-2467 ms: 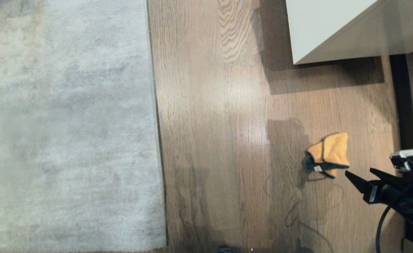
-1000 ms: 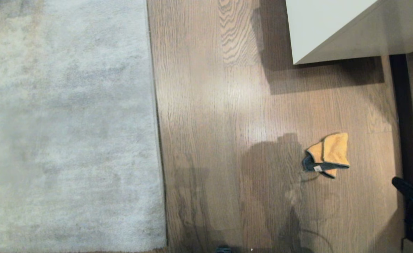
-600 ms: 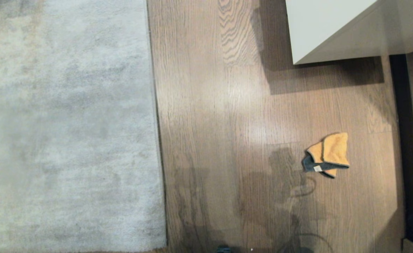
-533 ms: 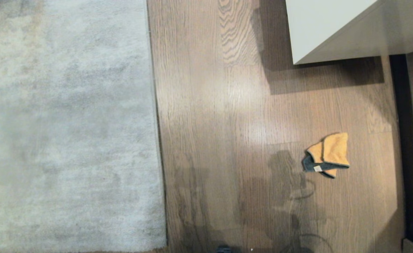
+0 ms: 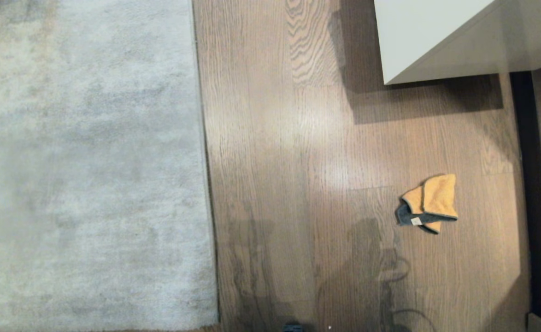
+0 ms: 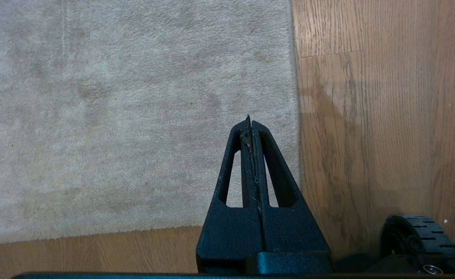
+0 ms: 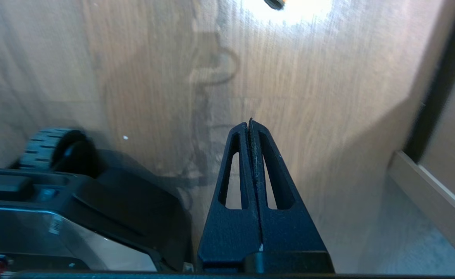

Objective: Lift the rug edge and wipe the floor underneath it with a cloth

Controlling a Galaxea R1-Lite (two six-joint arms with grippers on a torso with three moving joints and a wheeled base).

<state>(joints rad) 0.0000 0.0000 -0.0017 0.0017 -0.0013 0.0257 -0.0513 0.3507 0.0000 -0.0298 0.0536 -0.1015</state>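
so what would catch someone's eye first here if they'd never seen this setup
The orange-yellow cloth stands out, lying crumpled on the brown wood floor toward the right in the head view. The big grey rug fills the left side, its edge lying flat. Near the top right stands a white cabinet.
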